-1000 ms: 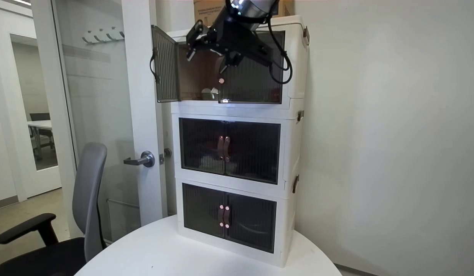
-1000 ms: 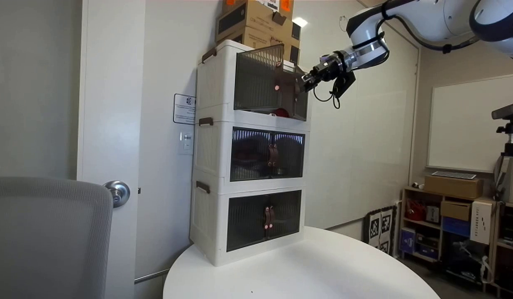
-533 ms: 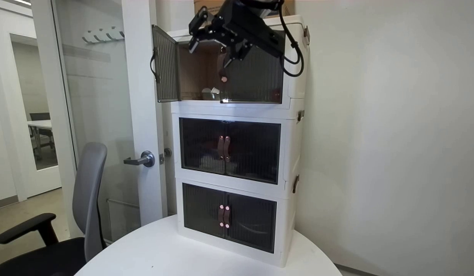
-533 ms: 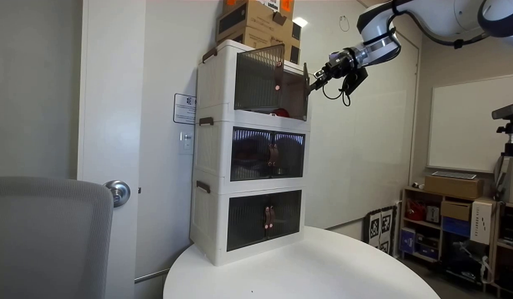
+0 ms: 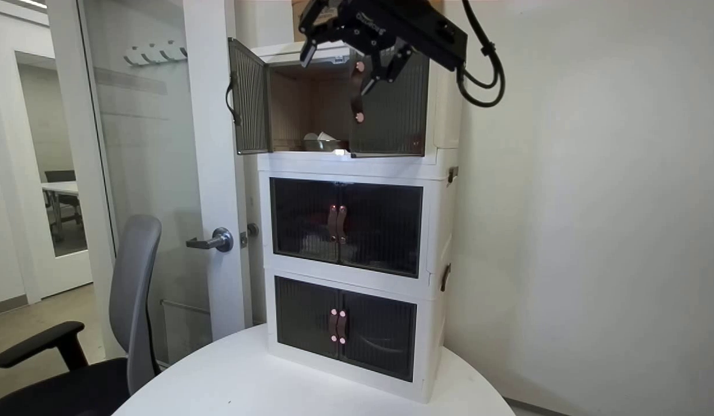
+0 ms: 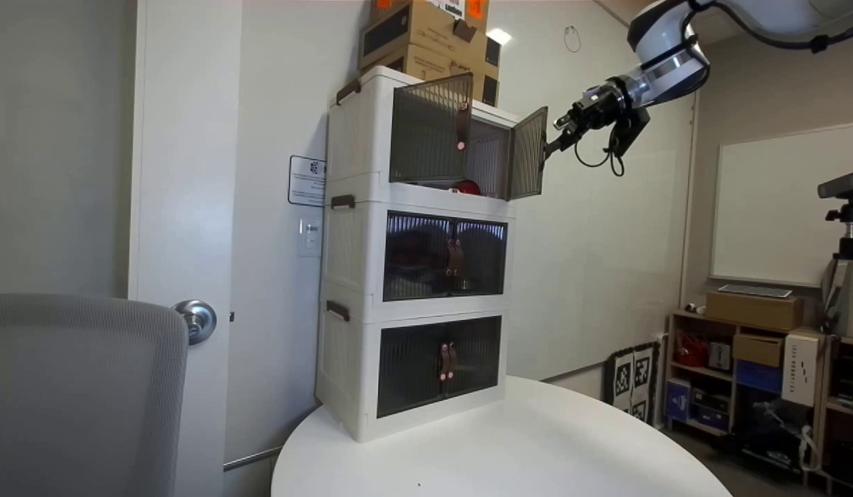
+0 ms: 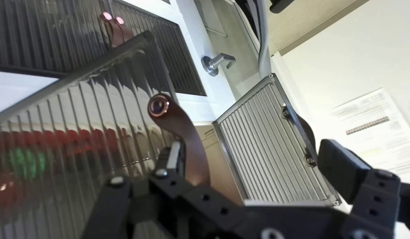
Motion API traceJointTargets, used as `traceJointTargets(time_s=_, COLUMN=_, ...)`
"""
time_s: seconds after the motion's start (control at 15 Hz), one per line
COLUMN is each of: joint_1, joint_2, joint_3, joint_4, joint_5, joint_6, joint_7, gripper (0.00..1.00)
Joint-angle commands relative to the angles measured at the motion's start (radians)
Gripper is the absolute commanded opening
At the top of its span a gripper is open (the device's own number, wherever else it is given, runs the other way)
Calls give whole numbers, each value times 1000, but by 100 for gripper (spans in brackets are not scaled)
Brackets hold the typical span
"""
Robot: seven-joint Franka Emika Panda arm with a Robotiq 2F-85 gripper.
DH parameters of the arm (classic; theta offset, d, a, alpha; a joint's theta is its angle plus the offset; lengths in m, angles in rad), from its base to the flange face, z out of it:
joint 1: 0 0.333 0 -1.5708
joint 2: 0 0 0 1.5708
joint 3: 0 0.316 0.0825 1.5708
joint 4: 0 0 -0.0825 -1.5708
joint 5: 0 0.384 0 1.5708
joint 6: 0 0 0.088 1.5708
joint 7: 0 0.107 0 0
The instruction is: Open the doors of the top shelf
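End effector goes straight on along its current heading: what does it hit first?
Most likely the strap handle of the nearer top-shelf door: in the wrist view, one fingertip of the end effector overlaps it. Depth is unclear there, so I can't tell whether they touch.

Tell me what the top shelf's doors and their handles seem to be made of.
Doors: likely glossy smoke-tinted plastic, possibly glass; colours show blurred through the ribs.
Handles: probably smooth brown leather or imitation leather, since one bows out like a flexible band. Their studs shine copper-coloured, perhaps plated metal.
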Motion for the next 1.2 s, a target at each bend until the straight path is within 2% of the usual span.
traceJointTargets(time_s=0.0, joint_1=-32, joint_2=-172, joint_3=-34, joint_4=-230, joint_5=30, joint_6=94, joint_7=65, gripper=100)
traceJointTargets(time_s=0.13, joint_1=-28, joint_2=-221, joint_3=-42, joint_4=-294, joint_5=22, joint_6=206, joint_7=120, gripper=100)
traceJointTargets(time_s=0.2, joint_1=72, joint_2=-234, joint_3=-155, joint_4=-302, joint_5=32, joint_6=246, joint_7=144, gripper=100)
traceJointTargets(time_s=0.53, joint_1=248, joint_2=-301, joint_3=-256, joint_4=-378, joint_5=-86, joint_6=540, joint_7=342, gripper=100)
traceJointTargets(time_s=0.67, joint_1=300, joint_2=-301, joint_3=-266, joint_4=-378, joint_5=-191, joint_6=640, joint_7=470, gripper=100)
traceJointTargets(time_s=0.73, joint_1=274, joint_2=-293, joint_3=-216, joint_4=-374, joint_5=-269, joint_6=661, joint_7=561, gripper=100)
traceJointTargets(time_s=0.8, joint_1=333, joint_2=-286, joint_3=-265, joint_4=-361, joint_5=-339, joint_6=662, joint_7=638, gripper=100)
traceJointTargets(time_s=1.13, joint_1=381, joint_2=-294, joint_3=-279, joint_4=-284, joint_5=-694, joint_6=670, joint_7=1031, gripper=100)
